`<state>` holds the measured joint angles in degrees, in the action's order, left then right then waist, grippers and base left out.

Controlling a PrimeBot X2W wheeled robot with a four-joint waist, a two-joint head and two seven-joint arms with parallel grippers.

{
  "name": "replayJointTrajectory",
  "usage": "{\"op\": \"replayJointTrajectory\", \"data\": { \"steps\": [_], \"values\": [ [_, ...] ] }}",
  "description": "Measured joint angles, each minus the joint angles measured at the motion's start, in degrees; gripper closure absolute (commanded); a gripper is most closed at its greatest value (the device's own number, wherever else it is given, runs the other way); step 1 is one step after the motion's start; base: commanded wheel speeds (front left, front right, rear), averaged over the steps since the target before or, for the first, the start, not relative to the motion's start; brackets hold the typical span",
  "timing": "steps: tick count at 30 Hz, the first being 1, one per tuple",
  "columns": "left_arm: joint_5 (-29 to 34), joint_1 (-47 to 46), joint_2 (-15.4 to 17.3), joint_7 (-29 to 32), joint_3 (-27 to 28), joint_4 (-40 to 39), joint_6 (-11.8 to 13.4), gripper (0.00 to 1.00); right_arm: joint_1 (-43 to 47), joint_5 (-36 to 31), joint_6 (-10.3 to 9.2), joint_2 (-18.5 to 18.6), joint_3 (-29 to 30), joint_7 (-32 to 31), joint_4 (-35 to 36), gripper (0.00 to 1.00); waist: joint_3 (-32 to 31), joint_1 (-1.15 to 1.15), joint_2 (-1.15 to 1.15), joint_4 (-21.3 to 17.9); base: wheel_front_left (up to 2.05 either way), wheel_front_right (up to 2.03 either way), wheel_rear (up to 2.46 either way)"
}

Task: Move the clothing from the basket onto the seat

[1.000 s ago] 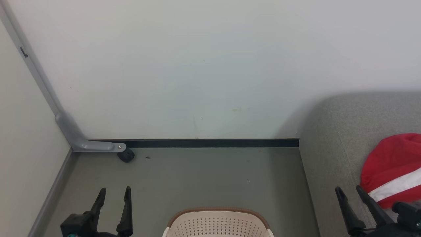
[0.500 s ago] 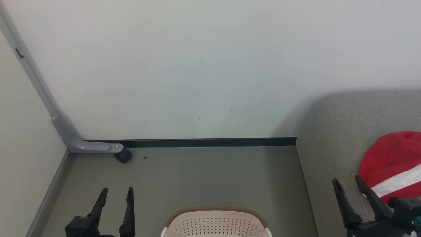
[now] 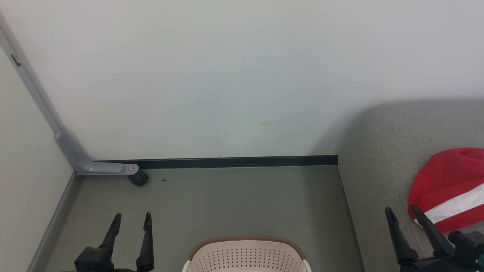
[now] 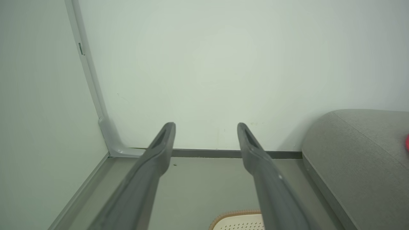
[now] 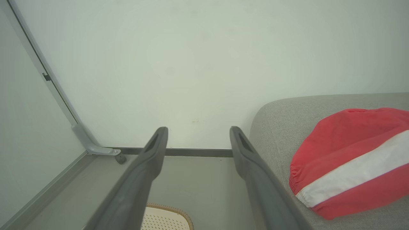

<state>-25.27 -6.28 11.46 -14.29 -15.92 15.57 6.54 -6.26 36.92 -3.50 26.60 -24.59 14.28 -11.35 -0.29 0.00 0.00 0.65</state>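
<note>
A red garment with a white band, the clothing (image 3: 450, 187) (image 5: 350, 159), lies on the grey seat (image 3: 382, 151) (image 4: 358, 153) (image 5: 281, 127) at the right. The cream basket (image 3: 245, 255) with a brown rim stands on the floor at the bottom centre; its inside is hidden. Its edge also peeks into the left wrist view (image 4: 238, 220) and the right wrist view (image 5: 166, 217). My left gripper (image 3: 132, 219) (image 4: 206, 127) is open and empty, low at the left of the basket. My right gripper (image 3: 402, 213) (image 5: 198, 132) is open and empty over the seat's front edge, just left of the clothing.
A white wall with a dark baseboard (image 3: 234, 161) closes the back. A grey bracket leg with a black caster (image 3: 136, 177) stands in the left corner. A second wall (image 3: 22, 189) runs along the left. Grey floor (image 3: 227, 204) lies between basket and wall.
The whole head view has shifted slightly left and up, so the camera moved. Both grippers stay open and empty, with the right one still beside the red garment.
</note>
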Motion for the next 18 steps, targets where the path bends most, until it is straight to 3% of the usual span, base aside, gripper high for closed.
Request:
{"op": "replayJointTrajectory", "data": {
  "steps": [18],
  "values": [
    [1.1, 0.0, -1.1, 0.0, 1.2, -0.1, -0.6, 0.0, 1.2, -3.4, 2.5, -2.5, 3.8, 0.0, -0.1, 0.0, 0.3, 0.0, 0.0, -0.7, 0.0, 0.0, 0.0]
  ]
}}
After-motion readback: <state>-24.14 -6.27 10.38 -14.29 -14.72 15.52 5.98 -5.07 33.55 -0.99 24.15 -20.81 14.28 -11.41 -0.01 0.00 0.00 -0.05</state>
